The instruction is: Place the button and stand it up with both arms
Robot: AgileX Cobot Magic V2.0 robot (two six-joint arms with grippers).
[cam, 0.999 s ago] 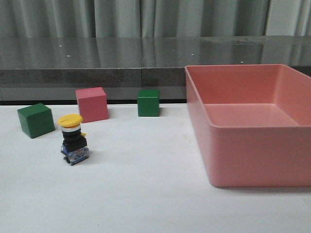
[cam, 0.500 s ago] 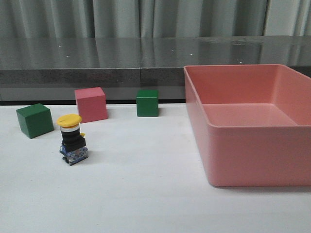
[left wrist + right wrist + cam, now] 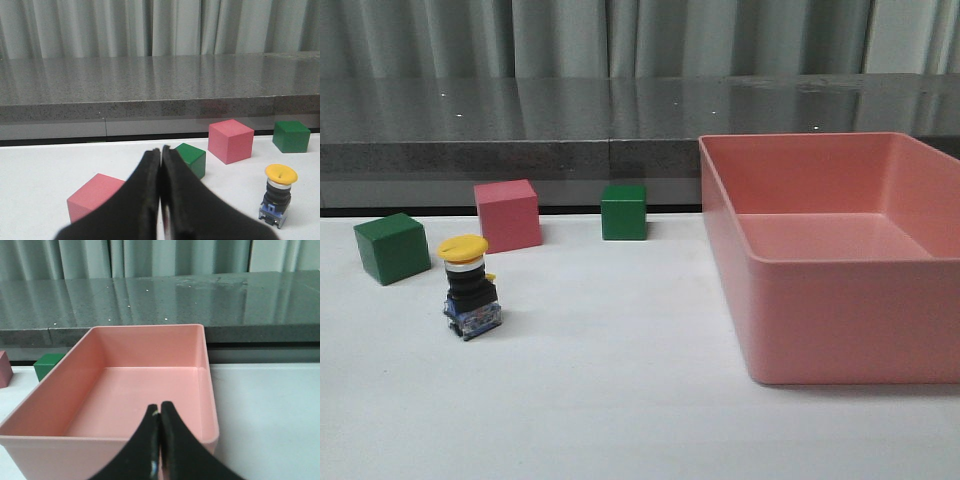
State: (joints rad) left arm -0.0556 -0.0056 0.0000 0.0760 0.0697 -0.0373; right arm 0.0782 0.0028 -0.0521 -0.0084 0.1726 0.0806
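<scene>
The button stands upright on the white table at the left, yellow cap up, black body on a blue-clear base. It also shows in the left wrist view. My left gripper is shut and empty, well short of the button and off to its side. My right gripper is shut and empty, in front of the pink bin. Neither gripper shows in the front view.
A large empty pink bin fills the table's right side. Behind the button stand a green cube, a pink cube and another green cube. A second pink cube lies close by my left gripper. A grey ledge runs along the back.
The front view has shifted very slightly; the button and cubes keep their places on the table.
</scene>
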